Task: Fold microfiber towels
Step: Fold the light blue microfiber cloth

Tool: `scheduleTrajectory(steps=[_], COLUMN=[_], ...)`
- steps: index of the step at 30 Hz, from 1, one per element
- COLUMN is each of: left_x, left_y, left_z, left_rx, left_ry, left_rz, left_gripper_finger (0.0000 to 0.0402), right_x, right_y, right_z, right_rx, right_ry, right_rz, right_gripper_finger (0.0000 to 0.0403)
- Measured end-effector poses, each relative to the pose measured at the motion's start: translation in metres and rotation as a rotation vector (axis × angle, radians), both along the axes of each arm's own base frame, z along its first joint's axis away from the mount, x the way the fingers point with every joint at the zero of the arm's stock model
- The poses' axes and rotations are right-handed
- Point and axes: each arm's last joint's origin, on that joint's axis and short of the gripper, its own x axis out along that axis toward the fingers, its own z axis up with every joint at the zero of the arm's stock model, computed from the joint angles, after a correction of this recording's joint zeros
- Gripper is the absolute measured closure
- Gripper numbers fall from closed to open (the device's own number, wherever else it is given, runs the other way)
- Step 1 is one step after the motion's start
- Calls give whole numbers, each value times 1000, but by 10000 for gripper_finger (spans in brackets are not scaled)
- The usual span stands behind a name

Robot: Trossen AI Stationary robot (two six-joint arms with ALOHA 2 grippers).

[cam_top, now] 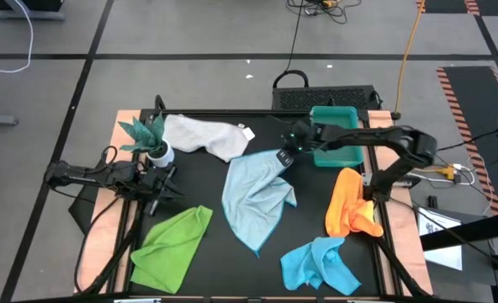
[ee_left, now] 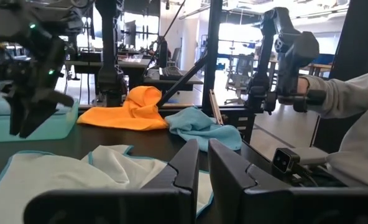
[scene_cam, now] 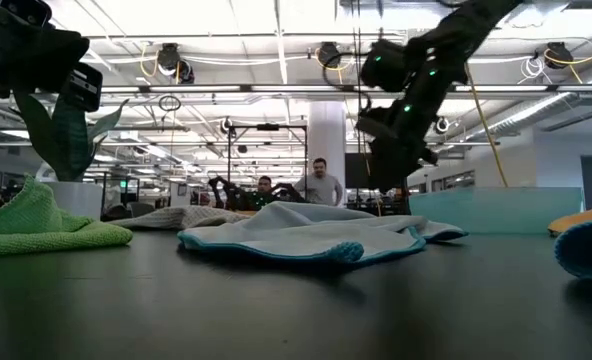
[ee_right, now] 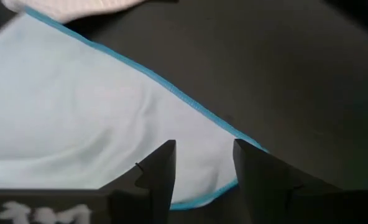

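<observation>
1. The right end effector (cam_top: 284,159) is held just above the far corner of the soft pale blue microfiber towel (cam_top: 255,199); its fingers (ee_right: 162,168) are parted with nothing between them, the teal-edged cloth lying below.
2. The left end effector (cam_top: 158,183) waits at its own side of the black counter (cam_top: 207,181), fingers nearly closed and empty.
3. Around the right end effector lie the white-grey towel (cam_top: 203,135), orange towel (cam_top: 350,204) and turquoise towel (cam_top: 318,263); the lime green towel (cam_top: 173,246) lies by the left one.
4. All five towels are seen crumpled or loosely spread; none appears neatly folded, so nearly the whole task is judged left.
</observation>
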Motion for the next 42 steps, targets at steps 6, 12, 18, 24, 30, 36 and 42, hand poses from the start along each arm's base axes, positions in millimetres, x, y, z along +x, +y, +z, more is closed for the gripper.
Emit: scheduleTrajectory(steps=[6, 12, 18, 24, 30, 36, 42], left_x=[0, 0, 0, 0, 0, 0, 0], left_y=[0, 0, 0, 0, 0, 0, 0], left_z=[0, 0, 0, 0, 0, 0, 0], left_rx=[0, 0, 0, 0, 0, 0, 0], left_ry=[0, 1, 1, 1, 0, 0, 0], left_rz=[0, 1, 1, 1, 1, 2, 2], left_gripper_finger=[364, 364, 364, 364, 364, 364, 364], right_x=[13, 8, 8, 8, 9, 13, 17], right_y=[-5, -4, -14, -27, -32, -26, -14], right_z=[1, -1, -12, -34, -49, -50, -45], right_rx=[32, 110, 130, 146, 166, 153, 91], right_ry=[79, 112, 125, 178, 216, 223, 239], right_rz=[6, -13, -69, -153, -174, -129, 1], right_gripper_finger=[248, 248, 248, 248, 248, 303, 395])
